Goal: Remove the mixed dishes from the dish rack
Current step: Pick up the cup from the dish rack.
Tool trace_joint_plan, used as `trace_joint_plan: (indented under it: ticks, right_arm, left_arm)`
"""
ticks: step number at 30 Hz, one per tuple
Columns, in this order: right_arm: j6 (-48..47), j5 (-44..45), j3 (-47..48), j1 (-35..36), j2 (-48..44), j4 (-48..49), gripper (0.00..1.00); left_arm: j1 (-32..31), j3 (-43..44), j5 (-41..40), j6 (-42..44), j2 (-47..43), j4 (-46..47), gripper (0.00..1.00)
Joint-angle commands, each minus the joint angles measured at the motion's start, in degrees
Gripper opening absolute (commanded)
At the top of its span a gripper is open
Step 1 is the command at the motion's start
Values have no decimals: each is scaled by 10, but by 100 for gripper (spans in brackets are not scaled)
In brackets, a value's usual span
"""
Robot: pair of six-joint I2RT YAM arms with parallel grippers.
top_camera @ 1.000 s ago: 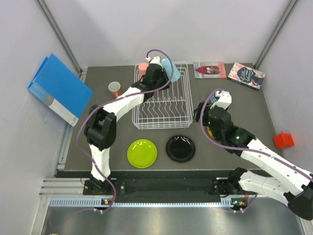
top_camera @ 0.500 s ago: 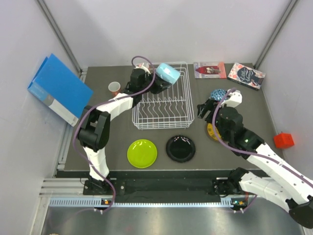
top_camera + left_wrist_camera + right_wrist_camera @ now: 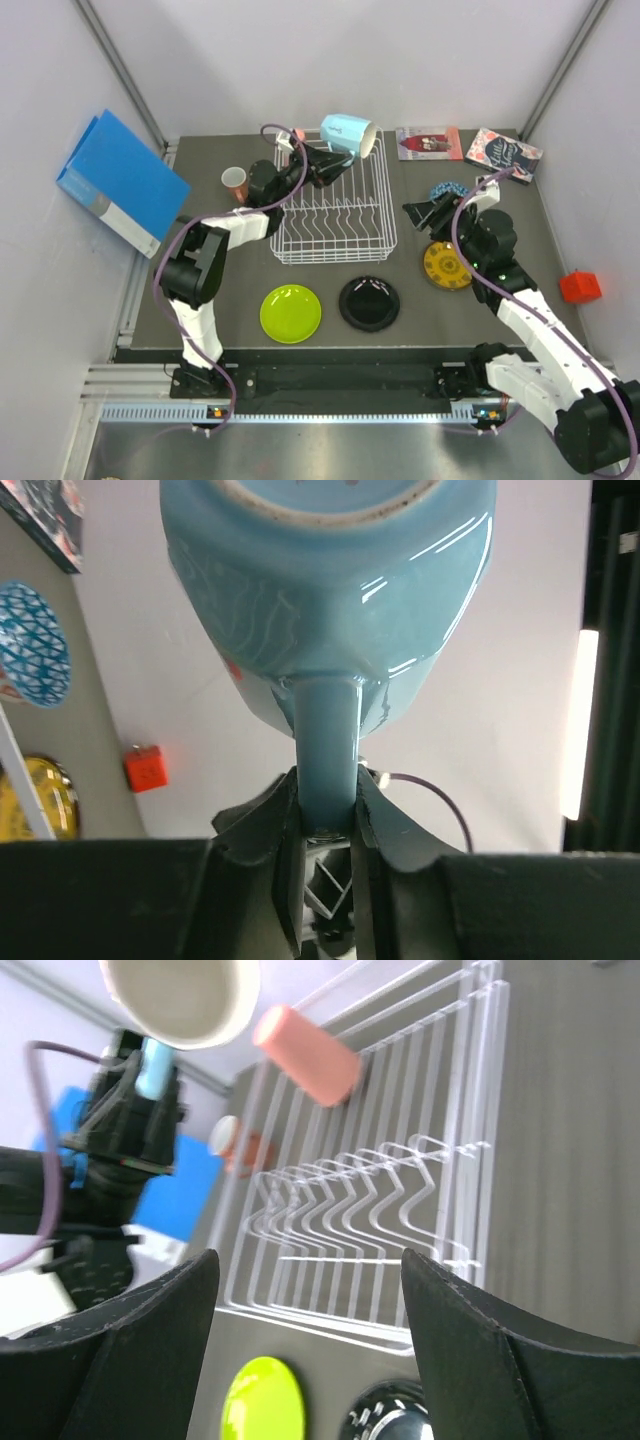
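Note:
My left gripper (image 3: 322, 160) is shut on the handle of the light blue mug (image 3: 349, 135) and holds it above the back of the white wire dish rack (image 3: 335, 235). In the left wrist view the mug (image 3: 330, 590) fills the top, with its handle pinched between the fingers (image 3: 375, 815). A pink cup (image 3: 305, 1055) lies at the rack's back. A salmon cup (image 3: 234, 182) stands left of the rack. My right gripper (image 3: 418, 212) is open and empty, right of the rack, beside the blue patterned bowl (image 3: 450, 189) and the yellow plate (image 3: 446, 265).
A lime-green plate (image 3: 291, 312) and a black plate (image 3: 369, 303) lie in front of the rack. Two books (image 3: 429, 142) (image 3: 504, 155) lie at the back right. A blue binder (image 3: 120, 182) leans at the left wall. A red block (image 3: 580, 287) sits at the far right.
My left gripper has lifted the light blue mug up out of the rack and tipped it sideways. My right gripper has turned in place, uncovering the bowl and yellow plate.

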Motion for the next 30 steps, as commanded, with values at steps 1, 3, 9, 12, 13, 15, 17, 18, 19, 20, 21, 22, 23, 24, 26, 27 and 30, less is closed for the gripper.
trace_joint_plan:
  ticks: [1, 3, 9, 12, 13, 15, 17, 18, 19, 20, 21, 22, 23, 24, 26, 27, 30]
  right_arm:
    - [42, -125, -8, -25, 17, 175, 73]
    - [43, -133, -5, -25, 32, 193, 73]
    - [52, -135, 25, -26, 86, 241, 72]
    - [56, -140, 44, -25, 121, 257, 72]
    - [58, -141, 48, -26, 129, 261, 72]
    - [60, -145, 51, -24, 150, 277, 71]
    - [63, -147, 46, -25, 165, 295, 70]
    - [64, -147, 44, -25, 170, 303, 70]
    - [64, -147, 44, -25, 178, 306, 70]
    - [66, -147, 48, -25, 184, 313, 70]
    - [66, -149, 49, -25, 189, 317, 70]
    - [67, -151, 49, -25, 198, 320, 70]
    - [68, -150, 50, -25, 201, 326, 70]
    - [70, -150, 51, -25, 204, 336, 69]
    - [70, -147, 55, -25, 215, 344, 70]
    - [70, -147, 56, -25, 217, 349, 69]
    - [70, -143, 60, -26, 225, 360, 69]
  left_arm:
    - [1, -12, 17, -95, -8, 336, 0]
    - [0, -22, 27, -90, -21, 326, 0]
    - [-10, -48, 43, -83, -42, 316, 0]
    - [-20, -58, 49, -75, -54, 309, 0]
    - [-23, -63, 49, -71, -56, 305, 0]
    - [-27, -67, 54, -68, -65, 305, 0]
    - [-28, -68, 59, -68, -72, 303, 0]
    - [-29, -70, 60, -68, -76, 302, 0]
    - [-32, -71, 63, -65, -82, 297, 0]
    - [-34, -72, 63, -63, -85, 295, 0]
    - [-37, -74, 64, -57, -87, 292, 0]
    - [-39, -76, 65, -56, -92, 290, 0]
    - [-41, -78, 66, -55, -93, 291, 0]
    - [-45, -81, 65, -54, -93, 294, 0]
    - [-48, -84, 68, -53, -95, 295, 0]
    - [-51, -90, 68, -51, -96, 295, 0]
    - [-60, -100, 66, -49, -95, 298, 0]
